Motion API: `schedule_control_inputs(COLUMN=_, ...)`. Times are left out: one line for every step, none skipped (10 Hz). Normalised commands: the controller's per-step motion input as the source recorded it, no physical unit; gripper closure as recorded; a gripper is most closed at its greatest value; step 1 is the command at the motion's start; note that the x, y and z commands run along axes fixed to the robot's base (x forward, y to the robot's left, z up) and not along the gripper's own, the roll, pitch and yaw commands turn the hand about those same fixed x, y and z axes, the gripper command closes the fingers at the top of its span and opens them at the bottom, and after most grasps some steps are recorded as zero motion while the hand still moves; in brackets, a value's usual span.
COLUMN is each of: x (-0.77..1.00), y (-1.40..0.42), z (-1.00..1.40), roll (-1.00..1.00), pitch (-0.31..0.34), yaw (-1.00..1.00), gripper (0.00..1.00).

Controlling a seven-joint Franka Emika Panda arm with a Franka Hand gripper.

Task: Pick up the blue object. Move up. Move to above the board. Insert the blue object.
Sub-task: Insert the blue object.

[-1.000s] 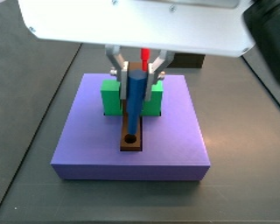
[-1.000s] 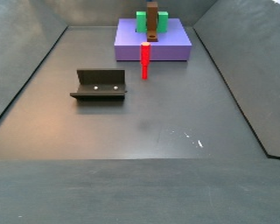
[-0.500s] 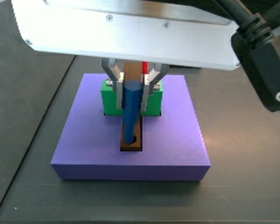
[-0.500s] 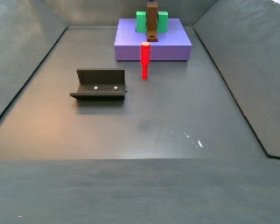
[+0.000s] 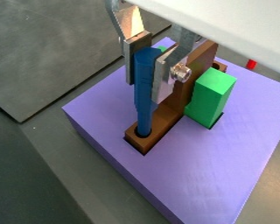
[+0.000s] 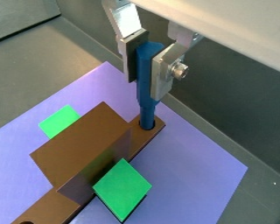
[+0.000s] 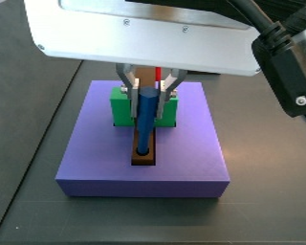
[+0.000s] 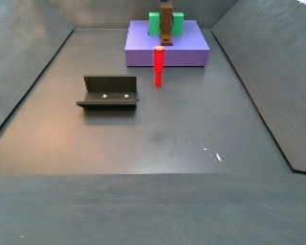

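My gripper (image 5: pixel 152 63) grasps the blue peg (image 5: pixel 145 92), its tip entering the hole of the board (image 5: pixel 166 118).

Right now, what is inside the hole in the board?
The blue peg, gripped upright by the hand, has its lower end in the hole of the board. How deep the tip goes cannot be seen; the peg itself covers the hole.
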Motion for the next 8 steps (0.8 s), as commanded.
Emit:
schedule_control_inputs(x=0.02, y=-0.06, z=-0.14, roll=-0.01, pitch=0.0, yaw=0.0, gripper=1.0)
schedule_control_inputs(x=0.06, y=-0.13, z=-0.13, roll=-0.01, pitch=0.0, yaw=0.0, gripper=1.0)
schedule_control_inputs(x=0.13, y=-0.13, z=-0.18, roll=0.0, pitch=0.0, yaw=0.0, gripper=1.0)
schedule_control_inputs(x=0.15, y=-0.01, z=-0.26, roll=0.0, pitch=-0.003, yaw=0.0, gripper=1.0)
schedule_control_inputs(x=0.17, y=0.0, z=-0.3, roll=0.11, pitch=-0.001, yaw=0.0, gripper=1.0)
schedule_control_inputs(x=0.15, y=0.0, z=-0.28, roll=0.23, pitch=0.0, yaw=0.0, gripper=1.0)
schedule_control_inputs(x=0.1, y=-0.11, z=-0.36, roll=0.23, pitch=0.0, yaw=0.0, gripper=1.0)
schedule_control_inputs(x=0.02, y=-0.17, z=-0.39, roll=0.31, pitch=-0.004, yaw=0.0, gripper=1.0)
